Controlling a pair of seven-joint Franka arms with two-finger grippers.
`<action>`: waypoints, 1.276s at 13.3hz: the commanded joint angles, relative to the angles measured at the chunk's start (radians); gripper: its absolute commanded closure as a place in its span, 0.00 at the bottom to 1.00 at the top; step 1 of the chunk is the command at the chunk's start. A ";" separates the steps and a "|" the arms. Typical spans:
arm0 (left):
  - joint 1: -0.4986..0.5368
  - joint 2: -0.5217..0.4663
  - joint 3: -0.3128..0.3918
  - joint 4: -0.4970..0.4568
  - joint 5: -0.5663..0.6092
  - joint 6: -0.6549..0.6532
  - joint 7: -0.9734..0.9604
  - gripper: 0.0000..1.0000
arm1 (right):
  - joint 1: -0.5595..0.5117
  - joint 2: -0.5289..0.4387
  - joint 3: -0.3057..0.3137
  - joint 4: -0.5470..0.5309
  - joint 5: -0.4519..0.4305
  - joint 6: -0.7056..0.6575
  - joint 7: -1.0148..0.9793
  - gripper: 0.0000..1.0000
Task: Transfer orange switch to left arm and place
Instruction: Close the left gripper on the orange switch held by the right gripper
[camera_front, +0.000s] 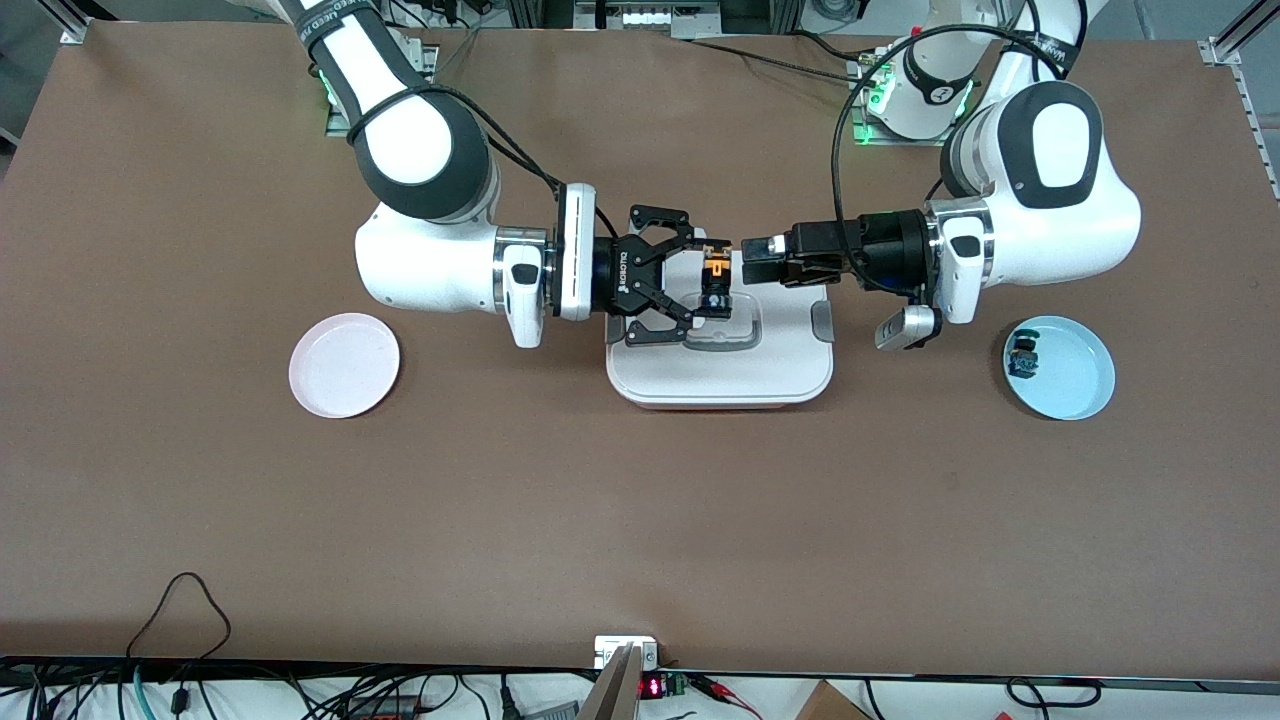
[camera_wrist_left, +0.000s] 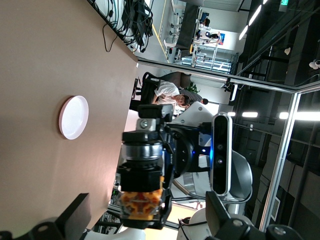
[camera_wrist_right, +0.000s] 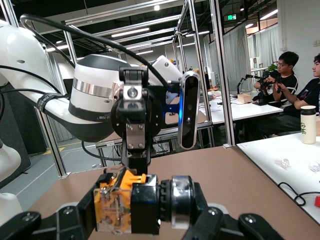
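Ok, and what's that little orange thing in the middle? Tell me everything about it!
The orange switch is a tiny part: a see-through orange block that looks plastic, a black middle, a silvery ring and a round black cap. It lies sideways in the air over the white box, not touching it. The right gripper pinches it, and the left gripper is open around it.

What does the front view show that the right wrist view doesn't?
Only the front view shows the box beneath the handover, the pink plate toward the right arm's end, and the blue plate holding a small blue-and-teal switch. Only the right wrist view shows people seated at desks off the table. Both show the orange switch in the air between the right pincer and the left pincer.
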 joint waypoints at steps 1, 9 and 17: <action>-0.008 0.005 -0.014 -0.014 -0.035 0.007 0.048 0.00 | 0.013 0.015 -0.010 0.026 0.025 0.008 -0.022 1.00; -0.013 0.028 -0.037 -0.002 -0.066 0.010 0.049 0.21 | 0.013 0.010 -0.011 0.027 0.027 0.009 -0.019 1.00; -0.018 0.034 -0.039 0.000 -0.098 0.010 0.071 0.63 | 0.031 0.010 -0.034 0.026 0.027 0.009 -0.018 1.00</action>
